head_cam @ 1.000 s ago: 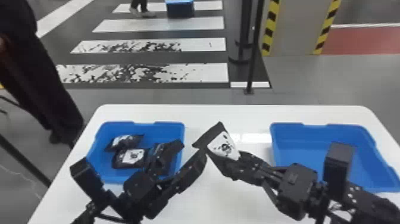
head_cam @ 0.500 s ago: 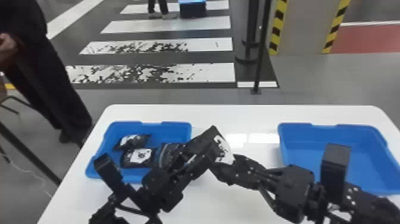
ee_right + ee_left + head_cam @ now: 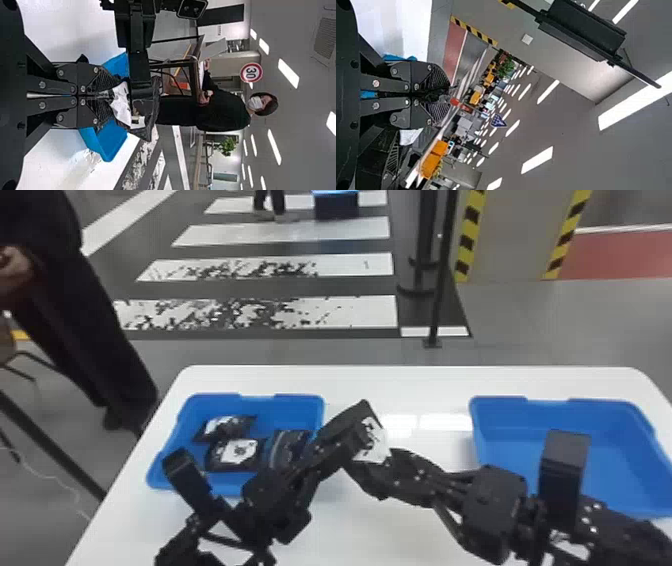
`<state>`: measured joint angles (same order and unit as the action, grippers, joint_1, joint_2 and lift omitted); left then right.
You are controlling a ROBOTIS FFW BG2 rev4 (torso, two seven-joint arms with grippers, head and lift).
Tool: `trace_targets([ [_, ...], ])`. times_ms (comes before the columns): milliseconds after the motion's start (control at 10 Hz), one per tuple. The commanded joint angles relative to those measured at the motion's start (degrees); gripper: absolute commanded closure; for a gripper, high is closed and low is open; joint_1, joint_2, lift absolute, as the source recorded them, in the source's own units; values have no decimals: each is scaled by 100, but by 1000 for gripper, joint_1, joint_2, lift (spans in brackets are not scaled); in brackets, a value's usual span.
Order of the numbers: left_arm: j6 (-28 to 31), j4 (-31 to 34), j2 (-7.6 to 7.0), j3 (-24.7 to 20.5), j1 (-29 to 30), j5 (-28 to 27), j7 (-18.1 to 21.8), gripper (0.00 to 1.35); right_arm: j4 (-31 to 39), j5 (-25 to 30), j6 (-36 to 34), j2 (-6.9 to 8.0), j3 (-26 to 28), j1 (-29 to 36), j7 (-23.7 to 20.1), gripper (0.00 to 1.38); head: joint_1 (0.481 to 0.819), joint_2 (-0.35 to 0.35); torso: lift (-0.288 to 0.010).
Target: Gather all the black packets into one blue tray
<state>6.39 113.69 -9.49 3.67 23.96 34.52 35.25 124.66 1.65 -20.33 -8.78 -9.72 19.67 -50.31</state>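
Observation:
Between the arms over the table, a black packet with a white label (image 3: 372,442) is held up. My left gripper (image 3: 348,436) meets it from the left, my right gripper (image 3: 374,474) from the right. In the left wrist view, the left gripper (image 3: 443,95) is closed with dark film between its pads; the packet's white part (image 3: 411,135) shows beside it. The right gripper (image 3: 107,95) is shut on the packet (image 3: 122,105), which the left gripper's finger partly covers. The left blue tray (image 3: 200,401) holds two white-labelled packets (image 3: 235,452) and a dark striped one (image 3: 289,445).
A second blue tray (image 3: 560,445) stands on the right of the white table (image 3: 400,382), partly behind the right arm. The left forearm crosses the left tray's front edge. A person stands beyond the table on the left.
My left gripper has moved right onto the held packet and now overlaps it. The right gripper keeps its hold with little movement. The head view has shifted slightly.

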Motion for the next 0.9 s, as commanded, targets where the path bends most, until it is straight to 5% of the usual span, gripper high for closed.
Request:
trace_targets([
  [0,-175,0,-1,-36,-6,-105,-1,1207,-14,-131,37,0,12,2,3,861,695,122,-110],
  [100,-260,0,-1,-93,8,-173,-10,1207,-56,-233,107,0,23,16,3,423,695,126,-110],
  [200,-316,0,8,-196,22,-265,-10,1207,-70,-279,121,8,115,44,3,127,695,133,-110],
  [800,-471,0,-53,-1898,8,-1270,289,1207,-84,-291,234,149,1166,508,3,127,695,167,-110],
])
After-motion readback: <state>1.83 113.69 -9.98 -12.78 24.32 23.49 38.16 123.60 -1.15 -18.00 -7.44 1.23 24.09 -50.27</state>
